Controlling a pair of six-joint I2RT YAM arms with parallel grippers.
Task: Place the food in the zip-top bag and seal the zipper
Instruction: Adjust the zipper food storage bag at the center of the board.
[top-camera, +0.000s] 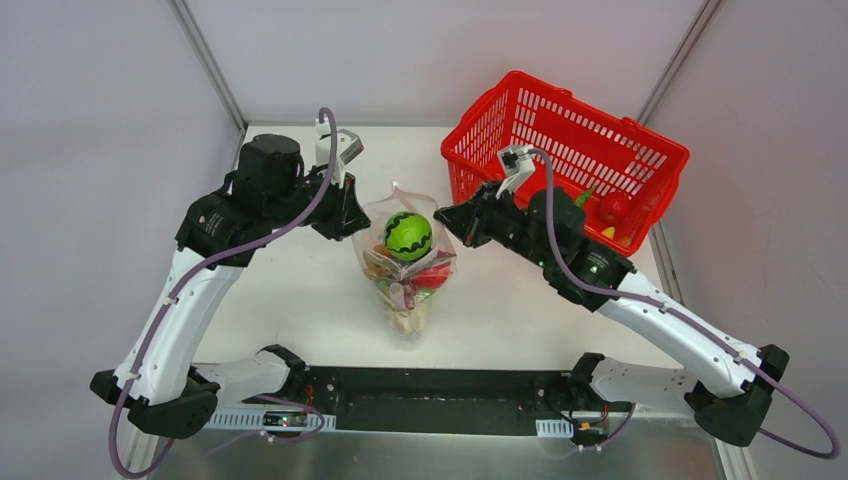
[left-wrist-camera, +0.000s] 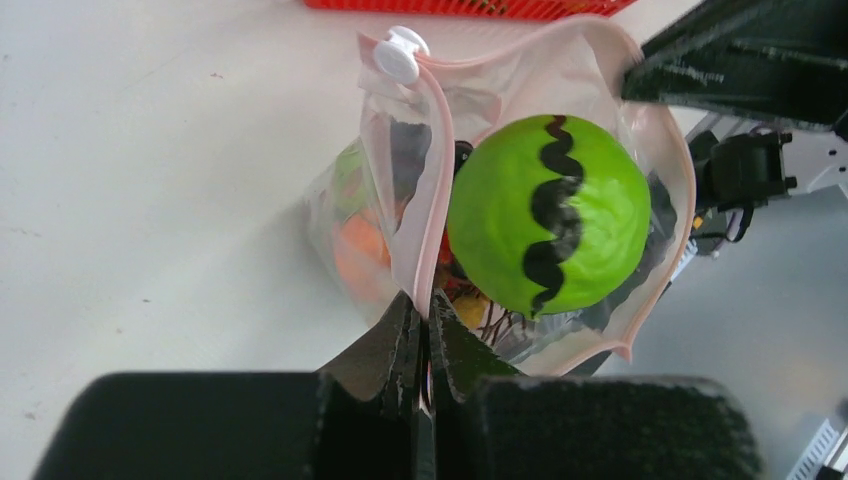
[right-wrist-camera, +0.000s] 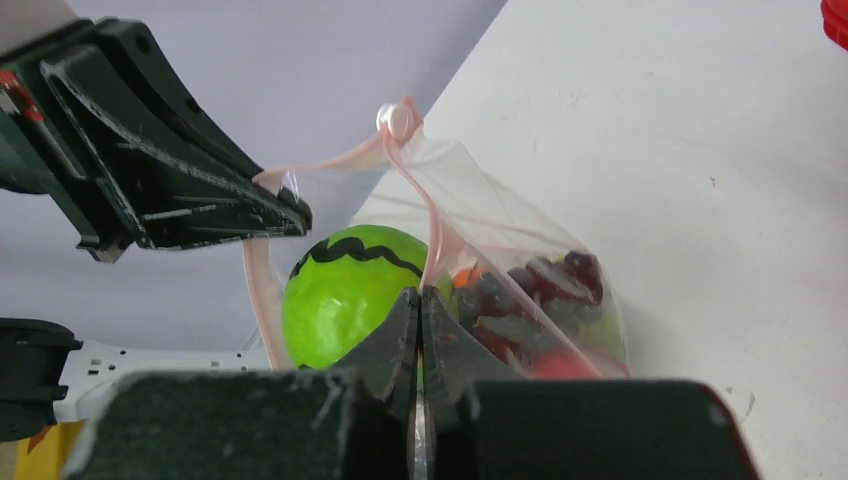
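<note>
The clear zip-top bag (top-camera: 405, 290) stands mid-table with its mouth held wide between both grippers. A green ball with black wavy stripes (top-camera: 408, 236) sits in the mouth on top of other food: dark grapes (right-wrist-camera: 545, 283), orange and red pieces. My left gripper (top-camera: 361, 221) is shut on the bag's left rim; in its wrist view the pink zipper (left-wrist-camera: 443, 150) runs down into the shut gripper (left-wrist-camera: 422, 303). My right gripper (top-camera: 444, 222) is shut on the opposite rim (right-wrist-camera: 421, 297). The white slider (left-wrist-camera: 400, 55) sits at the far end of the zipper.
A red mesh basket (top-camera: 600, 115) stands at the back right, just behind the right arm, with a red piece (top-camera: 612, 207) and small green and yellow pieces still inside. Walls close the table at the back and sides.
</note>
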